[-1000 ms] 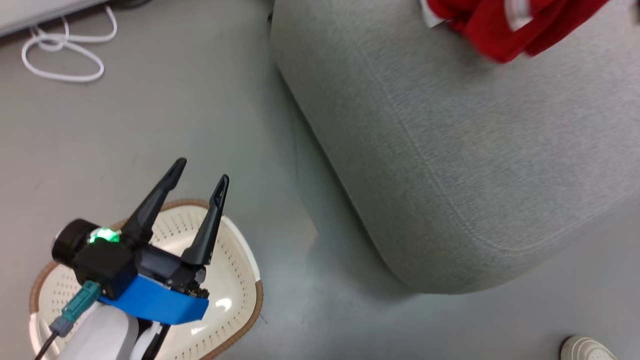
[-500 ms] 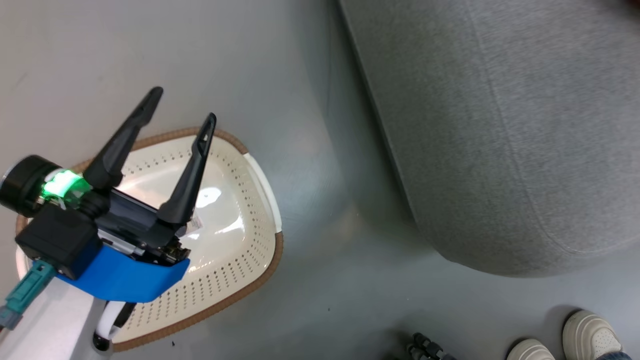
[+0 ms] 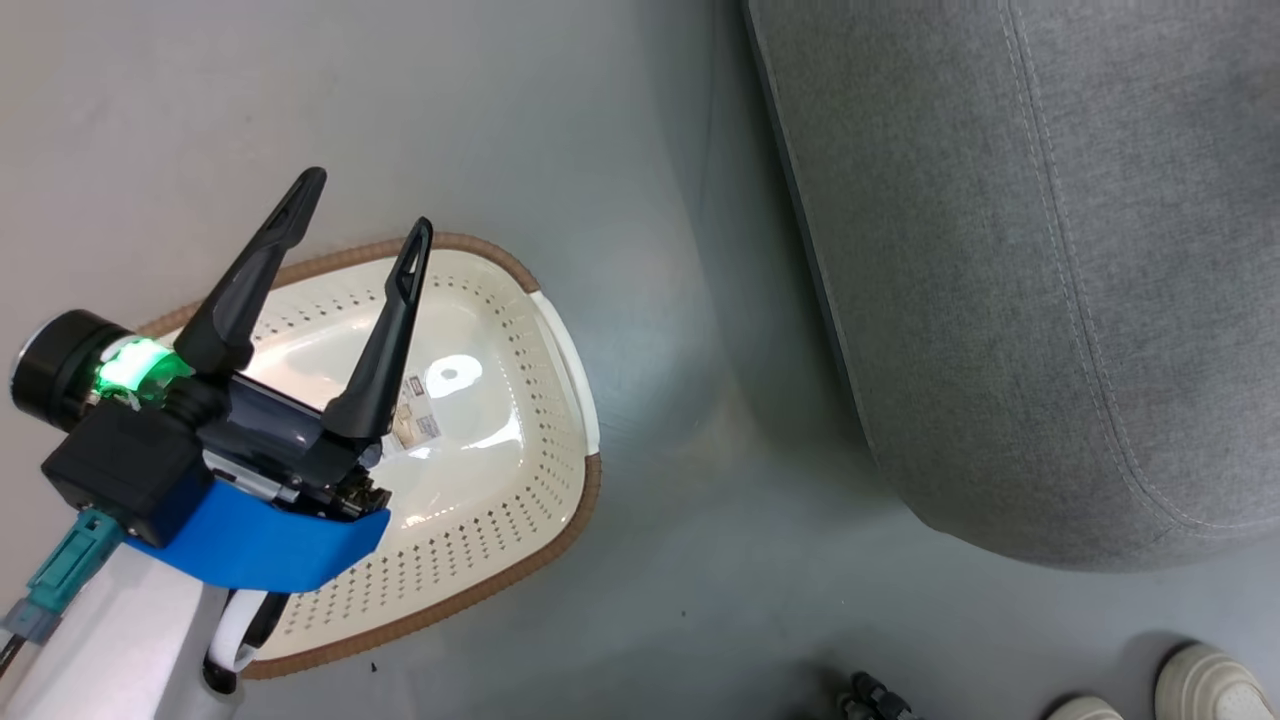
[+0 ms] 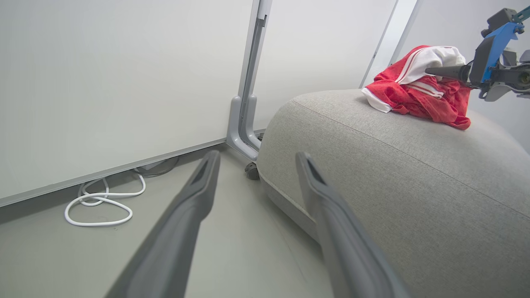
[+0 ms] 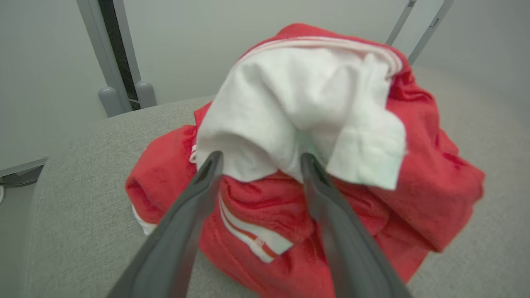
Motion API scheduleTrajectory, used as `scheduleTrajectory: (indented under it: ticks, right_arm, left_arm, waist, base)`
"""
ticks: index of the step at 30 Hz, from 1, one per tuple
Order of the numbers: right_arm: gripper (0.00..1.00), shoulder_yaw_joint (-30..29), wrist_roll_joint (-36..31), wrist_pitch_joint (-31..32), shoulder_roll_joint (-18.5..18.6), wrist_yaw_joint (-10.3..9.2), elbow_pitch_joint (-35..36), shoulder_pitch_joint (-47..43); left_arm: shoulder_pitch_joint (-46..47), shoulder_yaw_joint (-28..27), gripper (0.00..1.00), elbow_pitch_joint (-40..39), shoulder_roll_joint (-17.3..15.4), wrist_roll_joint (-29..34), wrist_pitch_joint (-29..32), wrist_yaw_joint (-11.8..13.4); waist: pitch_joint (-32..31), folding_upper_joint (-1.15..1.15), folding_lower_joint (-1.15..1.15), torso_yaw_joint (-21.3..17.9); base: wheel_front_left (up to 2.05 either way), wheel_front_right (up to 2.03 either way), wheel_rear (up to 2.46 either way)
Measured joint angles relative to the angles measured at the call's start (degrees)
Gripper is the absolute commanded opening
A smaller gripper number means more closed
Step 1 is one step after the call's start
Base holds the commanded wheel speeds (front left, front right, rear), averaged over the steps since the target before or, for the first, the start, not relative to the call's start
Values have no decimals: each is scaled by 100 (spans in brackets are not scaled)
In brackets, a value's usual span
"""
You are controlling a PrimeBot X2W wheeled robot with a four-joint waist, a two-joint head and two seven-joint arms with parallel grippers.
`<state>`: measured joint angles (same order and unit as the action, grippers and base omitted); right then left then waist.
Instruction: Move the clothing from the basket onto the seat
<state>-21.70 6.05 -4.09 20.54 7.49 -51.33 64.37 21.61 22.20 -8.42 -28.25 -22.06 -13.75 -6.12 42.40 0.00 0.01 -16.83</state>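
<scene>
Camera shift; one basket (image 3: 500, 500), two garments (image 4: 418, 93)

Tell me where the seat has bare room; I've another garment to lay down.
The seat is bare from its rounded end nearest the basket up to the clothing. Crowded: the far end, where the clothing is heaped with the open right hand at it.

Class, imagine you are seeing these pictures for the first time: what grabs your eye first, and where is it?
The bright red-and-white clothing stands out, heaped on the grey seat, with the right gripper open at its white fold. Next comes the left gripper, open above the cream basket on the floor, whose visible bottom holds just a label.
</scene>
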Motion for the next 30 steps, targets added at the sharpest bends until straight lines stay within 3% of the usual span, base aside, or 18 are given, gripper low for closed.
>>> scheduleTrajectory:
  ticks: [13,23,30]
  right_arm:
    - [100,840,104,-226,-165,0,191,-1007]
    - [100,1968,515,-299,-766,0,1220,-2465]
    - [100,2408,544,-210,-1039,0,1971,-3476]
  left_arm:
    - [-269,-232,100,858,695,-264,-124,-48]
    - [-1307,-950,100,1465,1261,-187,-125,-98]
    - [-1813,-1246,100,1681,1575,-102,-125,-100]
  waist:
    - [-1125,0,-1,205]
    - [-2482,0,-2,303]
    - [-3273,0,-3,349]
  base:
    - [0,0,0]
    - [0,0,0]
    - [0,0,0]
